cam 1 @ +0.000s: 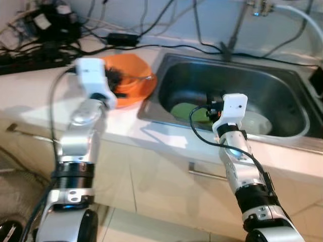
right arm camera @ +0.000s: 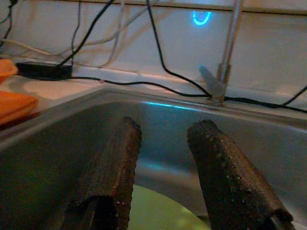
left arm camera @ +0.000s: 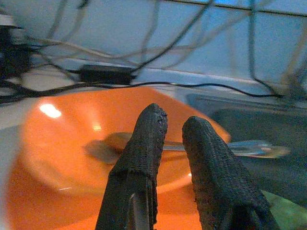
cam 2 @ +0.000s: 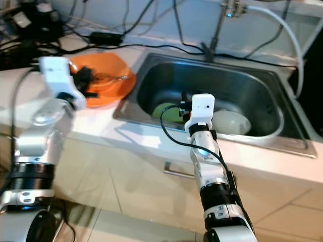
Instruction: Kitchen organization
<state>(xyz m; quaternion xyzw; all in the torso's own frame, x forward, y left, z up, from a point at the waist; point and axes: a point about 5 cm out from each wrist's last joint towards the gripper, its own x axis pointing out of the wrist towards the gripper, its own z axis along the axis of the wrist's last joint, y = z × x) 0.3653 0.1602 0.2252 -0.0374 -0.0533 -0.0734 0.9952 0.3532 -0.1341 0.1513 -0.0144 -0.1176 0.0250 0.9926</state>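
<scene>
So I'm at the counter (cam 1: pixel 30 96) with both arms up. My left gripper (left arm camera: pixel 173 125) hangs just over the orange bowl (cam 1: pixel 135 75), which sits on the counter right beside the sink (cam 1: pixel 290 133). Fingers are only a narrow gap apart and holding nothing. There's a spoon (left arm camera: pixel 240 147) lying in the bowl, bowl end down in the middle and handle poking out over the rim toward the sink; my fingertips are just above it, can't tell if they touch.

My right gripper (right arm camera: pixel 165 129) is reaching over the sink, fingers spread a fair bit wider, nothing between them either. Below it on the sink floor is a green plate (cam 1: pixel 186 111), and next to that a white bowl (cam 2: pixel 232 122). The tap (right arm camera: pixel 229 48) stands at the back edge, and a bunch of black cables (cam 1: pixel 126 36) run along the wall behind everything.
</scene>
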